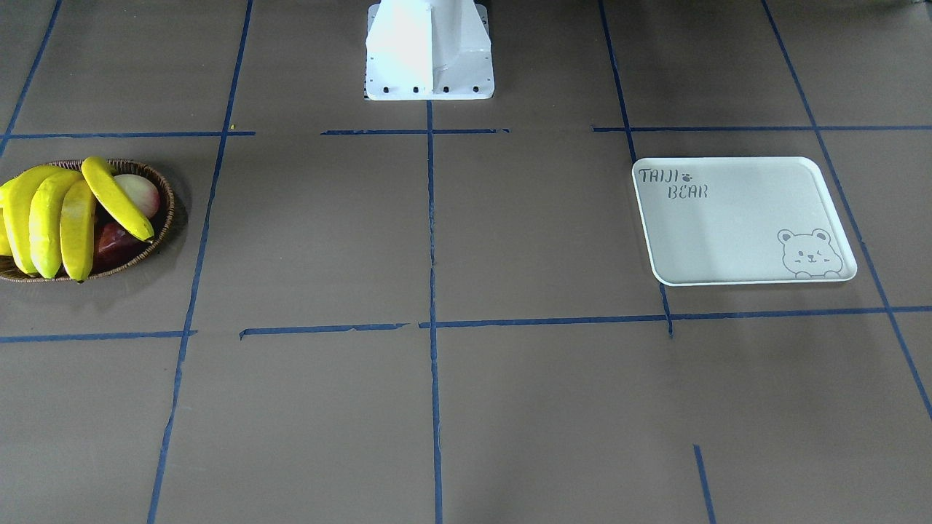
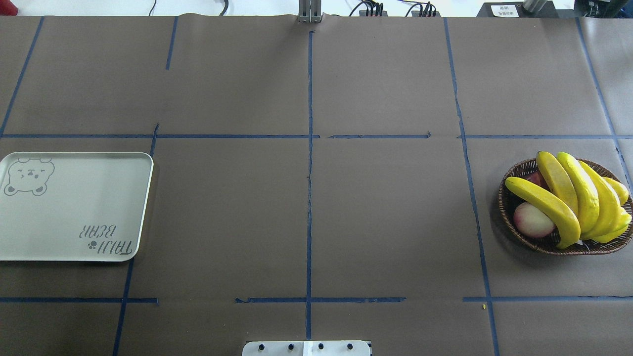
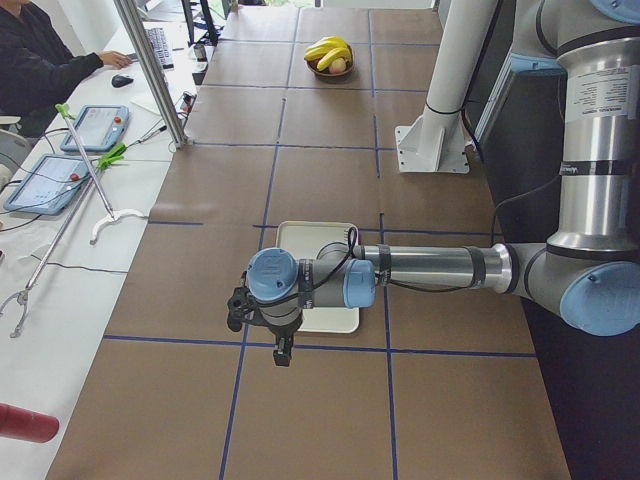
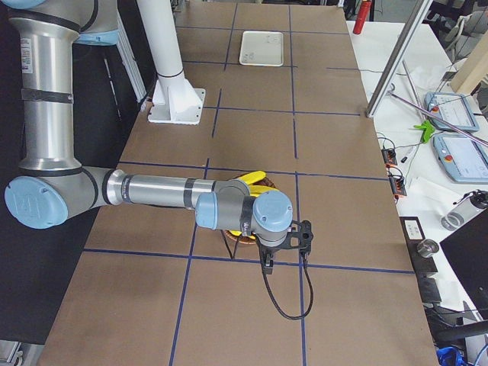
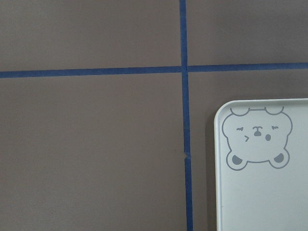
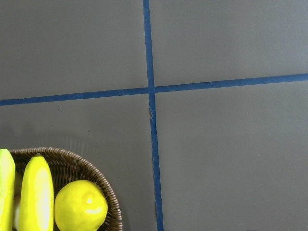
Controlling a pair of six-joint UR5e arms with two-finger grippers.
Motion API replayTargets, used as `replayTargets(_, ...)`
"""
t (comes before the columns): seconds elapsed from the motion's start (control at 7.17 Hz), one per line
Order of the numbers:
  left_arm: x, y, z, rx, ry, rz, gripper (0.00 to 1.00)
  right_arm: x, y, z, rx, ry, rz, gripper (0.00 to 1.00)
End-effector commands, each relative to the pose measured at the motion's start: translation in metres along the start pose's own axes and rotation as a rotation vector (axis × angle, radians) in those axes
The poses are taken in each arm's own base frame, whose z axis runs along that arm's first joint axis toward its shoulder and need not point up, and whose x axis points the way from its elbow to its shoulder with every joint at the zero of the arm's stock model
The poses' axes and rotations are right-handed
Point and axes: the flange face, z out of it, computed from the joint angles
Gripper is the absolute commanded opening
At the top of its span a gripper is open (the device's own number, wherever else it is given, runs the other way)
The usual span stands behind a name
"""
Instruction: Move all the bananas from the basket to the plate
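Several long yellow bananas [image 1: 51, 218] lie side by side in the brown wicker basket [image 1: 166, 218], at the right of the overhead view [image 2: 583, 198]. The white plate [image 2: 74, 207] with a bear outline lies bare at the other end of the table [image 1: 728, 225]. My left gripper [image 3: 284, 352] hangs above the table just beyond the plate's [image 3: 310, 240] outer end; I cannot tell if it is open or shut. My right gripper [image 4: 267, 263] hangs above the table beside the basket, its state also unclear. The right wrist view catches the basket's rim [image 6: 91, 168] and banana ends [image 6: 38, 197].
A pale peach-like fruit [image 2: 531, 220], a dark red fruit [image 1: 116, 244] and a round yellow fruit [image 6: 81, 207] share the basket. The white robot base [image 1: 429, 51] stands mid-table. A person [image 3: 40, 60] sits at a side desk with tablets [image 3: 95, 128].
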Motion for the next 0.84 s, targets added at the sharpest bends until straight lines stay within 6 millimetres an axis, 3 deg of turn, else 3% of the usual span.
replayTargets(0.0,0.0001,-0.0001,-0.0002,0.000,-0.001,0.000,1.00,-0.0042,-0.0014,-0.0035,0.008,0.000,-0.008,1.00)
replayTargets(0.7,0.0007,-0.0009,-0.0007,0.001,0.001,0.002,1.00,-0.0083,-0.0024,-0.0047,0.012,-0.028,-0.003,1.00)
